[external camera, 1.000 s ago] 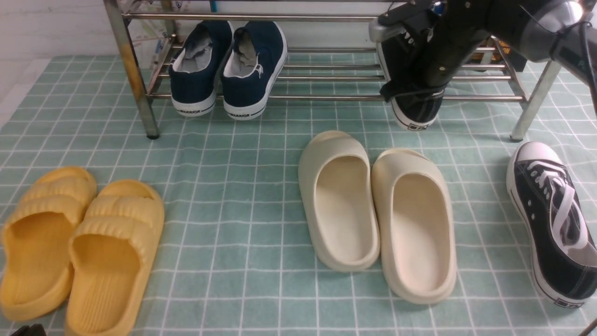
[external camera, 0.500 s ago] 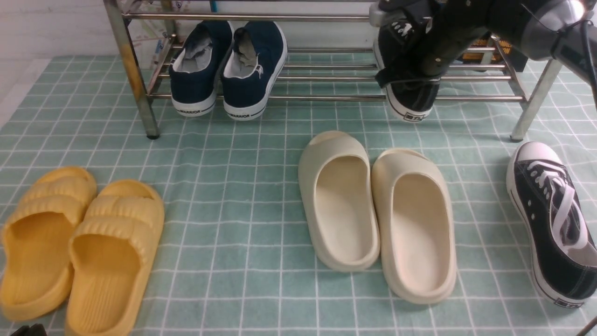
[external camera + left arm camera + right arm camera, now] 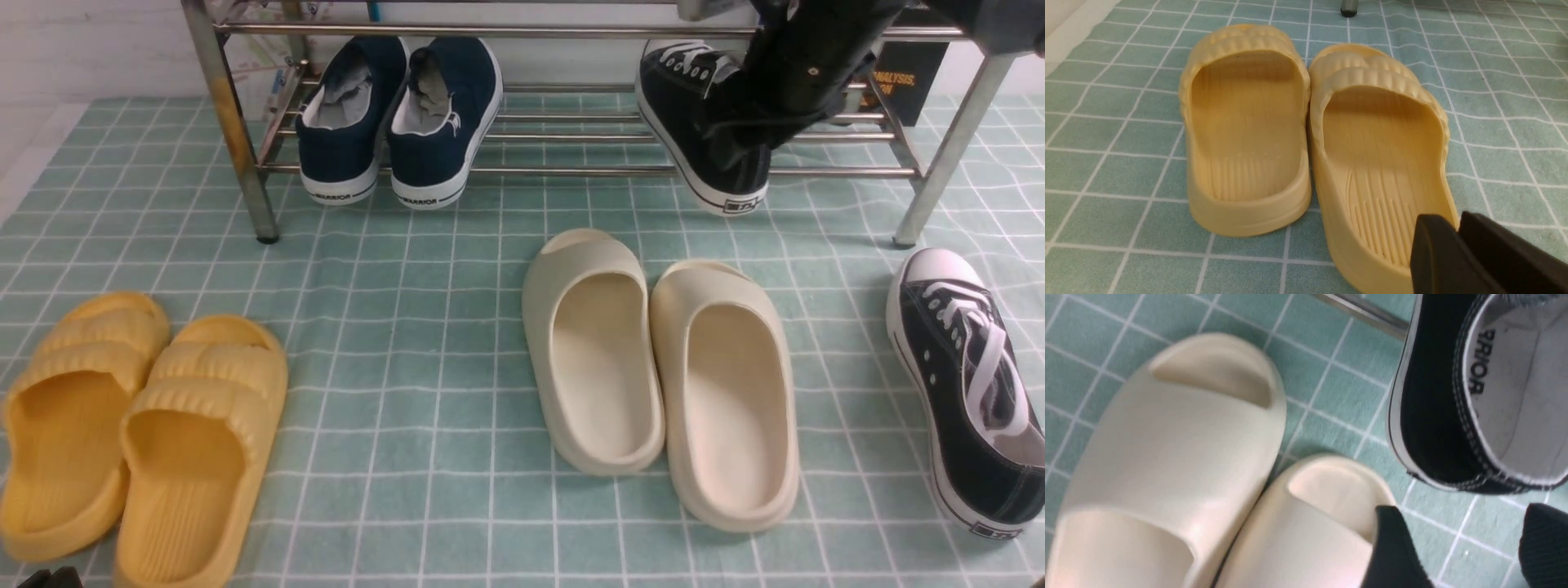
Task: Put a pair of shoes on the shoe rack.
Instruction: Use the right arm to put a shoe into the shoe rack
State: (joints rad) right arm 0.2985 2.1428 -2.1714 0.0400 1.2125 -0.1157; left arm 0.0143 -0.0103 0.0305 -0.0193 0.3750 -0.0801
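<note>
One black canvas sneaker (image 3: 694, 122) lies on the lower bars of the steel shoe rack (image 3: 571, 171), its heel hanging over the front bar. Its grey lining shows in the right wrist view (image 3: 1506, 396). My right arm (image 3: 804, 69) hovers just above its heel. My right gripper (image 3: 1459, 522) is open and empty, a little off the heel. The other black sneaker (image 3: 963, 384) lies on the cloth at the far right, toe toward the rack. My left gripper (image 3: 1457, 222) is shut and empty above the heel of a yellow slide.
Navy slip-on shoes (image 3: 400, 114) sit on the rack's left part. Cream slides (image 3: 661, 367) lie mid-cloth in front of the rack and show in the right wrist view (image 3: 1180, 437). Yellow slides (image 3: 131, 425) lie at the near left. A rack leg (image 3: 939, 188) stands near the loose sneaker.
My right gripper carried the sneaker further onto the rack bars, let it go and rose. The sneaker now rests on the bars with its laces showing. The left arm has not moved.
</note>
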